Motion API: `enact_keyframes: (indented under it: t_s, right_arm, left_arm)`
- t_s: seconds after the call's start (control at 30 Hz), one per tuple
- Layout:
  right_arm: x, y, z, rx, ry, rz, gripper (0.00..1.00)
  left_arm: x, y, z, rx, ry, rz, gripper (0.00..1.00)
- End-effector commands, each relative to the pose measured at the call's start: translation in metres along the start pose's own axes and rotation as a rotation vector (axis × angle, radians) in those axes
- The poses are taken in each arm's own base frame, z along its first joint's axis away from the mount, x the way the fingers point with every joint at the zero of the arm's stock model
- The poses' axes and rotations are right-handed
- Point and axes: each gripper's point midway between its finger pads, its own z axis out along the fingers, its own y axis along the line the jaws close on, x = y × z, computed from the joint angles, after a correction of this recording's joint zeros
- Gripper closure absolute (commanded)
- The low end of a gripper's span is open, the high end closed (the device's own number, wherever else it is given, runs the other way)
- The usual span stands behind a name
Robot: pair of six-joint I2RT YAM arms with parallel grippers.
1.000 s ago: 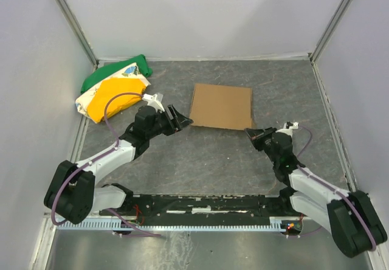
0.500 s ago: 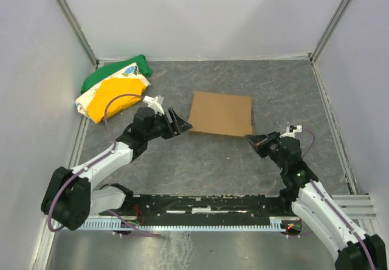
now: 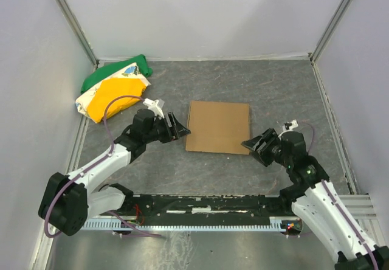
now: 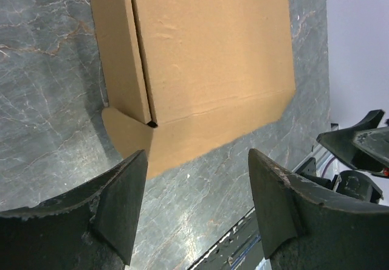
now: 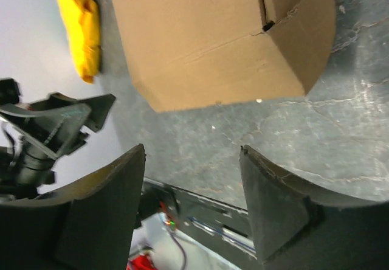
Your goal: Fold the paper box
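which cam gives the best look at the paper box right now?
Top external: the paper box lies flat with all of it in frame. Left wrist crops it to one end, showing a side flap. Right wrist crops it too, showing a rounded corner flap.

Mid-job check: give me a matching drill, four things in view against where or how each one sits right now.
Things:
1. paper box
2. cloth bundle
3. left jaws
4. right jaws

Places and states:
A. open and empty, by the box's near right corner
B. in the far left corner of the table
C. lying flat in the middle of the table
D. open and empty, beside the box's left edge

Pairs: 1-C, 2-B, 3-D, 4-A
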Motion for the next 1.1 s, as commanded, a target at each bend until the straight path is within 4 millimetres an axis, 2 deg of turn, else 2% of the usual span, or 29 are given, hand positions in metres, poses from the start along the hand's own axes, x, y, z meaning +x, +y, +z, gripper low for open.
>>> enact_keyframes:
  t_s: [0.0,0.07,0.13,0.23,0.4,0.5,0.77,0.93,1.07]
  right_arm:
    - [-0.002,-0.003,-0.021,0.147,0.086,-0.321,0.24]
    - [-0.017,-0.021,-0.032,0.304,0.077,-0.443,0.23]
    - [-0.029,-0.025,-0.036,0.368,0.065,-0.539,0.23]
    - [-0.038,-0.024,-0.017,0.376,0.077,-0.616,0.22]
    - [-0.032,-0.048,0.027,0.426,0.218,-0.666,0.24]
    - [-0.024,-0.045,0.043,0.349,0.237,-0.670,0.25]
    - [-0.022,-0.040,0.065,0.316,0.295,-0.698,0.18]
    - [-0.017,-0.043,0.072,0.305,0.334,-0.694,0.17]
    - [-0.015,-0.037,0.073,0.278,0.336,-0.694,0.17]
  left_arm:
    - [0.004,-0.006,-0.001,0.018,0.024,0.040,0.26]
    - [0.006,-0.004,0.000,0.005,0.046,0.050,0.26]
    - [0.014,0.001,0.003,-0.011,0.092,0.064,0.26]
    - [0.026,0.005,0.010,-0.014,0.149,0.077,0.26]
    - [0.037,0.006,0.022,-0.008,0.190,0.100,0.26]
    - [0.038,0.003,0.027,0.008,0.195,0.104,0.26]
    - [0.028,-0.003,0.037,0.012,0.171,0.131,0.26]
    - [0.035,-0.006,0.048,0.028,0.223,0.130,0.26]
    - [0.039,-0.012,0.050,0.035,0.242,0.138,0.26]
